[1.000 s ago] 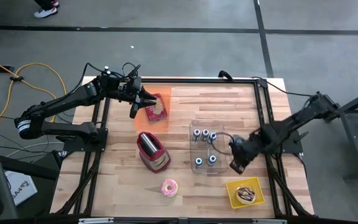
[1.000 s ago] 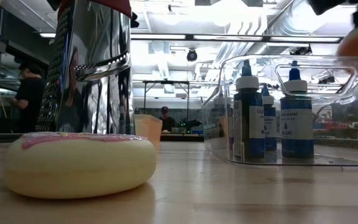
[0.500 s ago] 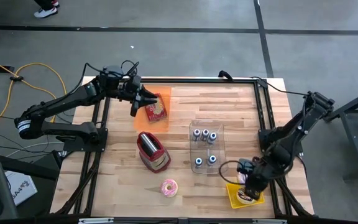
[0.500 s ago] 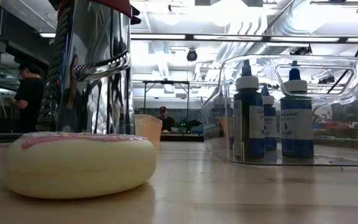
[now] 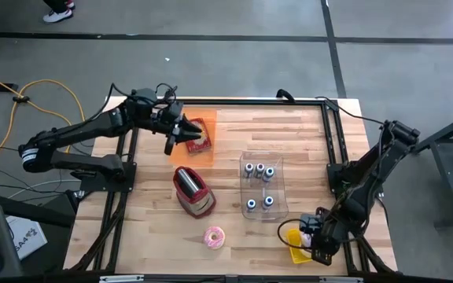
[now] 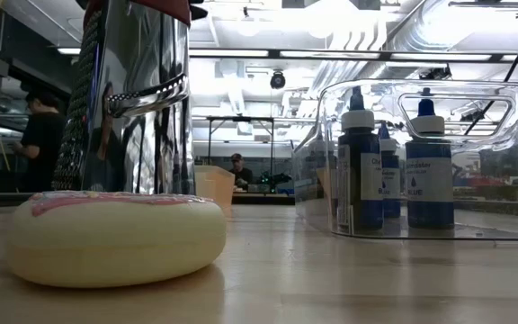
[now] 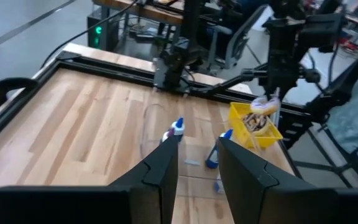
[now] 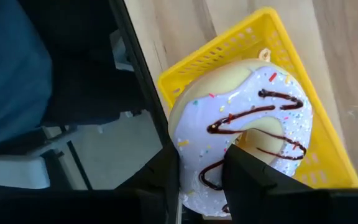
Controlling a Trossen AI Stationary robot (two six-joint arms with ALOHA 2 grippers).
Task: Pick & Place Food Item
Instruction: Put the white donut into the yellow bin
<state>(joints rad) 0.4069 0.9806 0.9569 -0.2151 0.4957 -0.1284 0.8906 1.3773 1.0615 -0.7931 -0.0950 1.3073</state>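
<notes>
A doughnut with pale icing and chocolate drizzle hangs over the yellow basket at the table's near right corner, with my right gripper shut on it. Something brown lies in the basket. A pink-iced doughnut lies flat on the table near the front edge. My left gripper stands open above the orange tray at the far left, its fingers apart with nothing between them. My right gripper pinches the doughnut's ring between its two fingers, one on the outer rim and the other on the side toward the hole. The fingers slant down from above. The doughnut is lifted clear, just above the basket.
A clear bin with blue bottles stands mid-table, right of a red and chrome appliance. A red packet lies on the orange tray. Black frame rails run along the table's edges. People show in the room behind.
My right gripper has carried the doughnut from beside the clear bin toward the table's near edge, turning and sinking a little, and now holds it over the yellow basket.
</notes>
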